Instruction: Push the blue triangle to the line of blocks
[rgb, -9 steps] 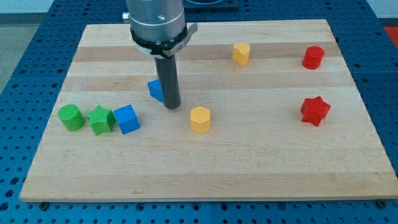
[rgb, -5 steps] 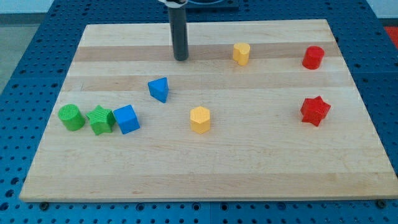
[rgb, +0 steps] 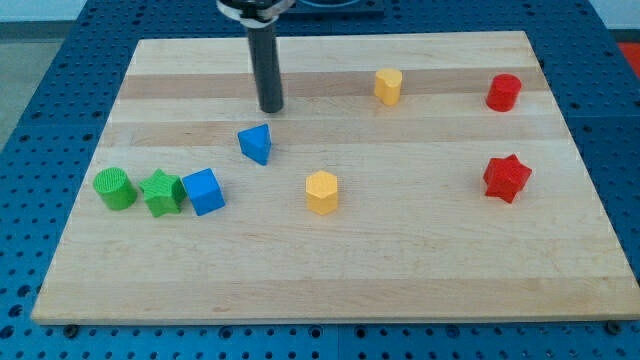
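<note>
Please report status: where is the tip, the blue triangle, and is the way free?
My tip above blue triangle, apart. Line of blocks lower left. Nothing between.

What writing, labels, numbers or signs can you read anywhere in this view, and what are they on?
None: no readable text, label, number or sign shows in the camera view.
The wooden board is plain wood grain.
The blocks, such as the blue triangle, blue cube and red star, have unmarked faces.
The rod ending in my tip, just above the blue triangle toward the view's top, carries no marking either.
</note>
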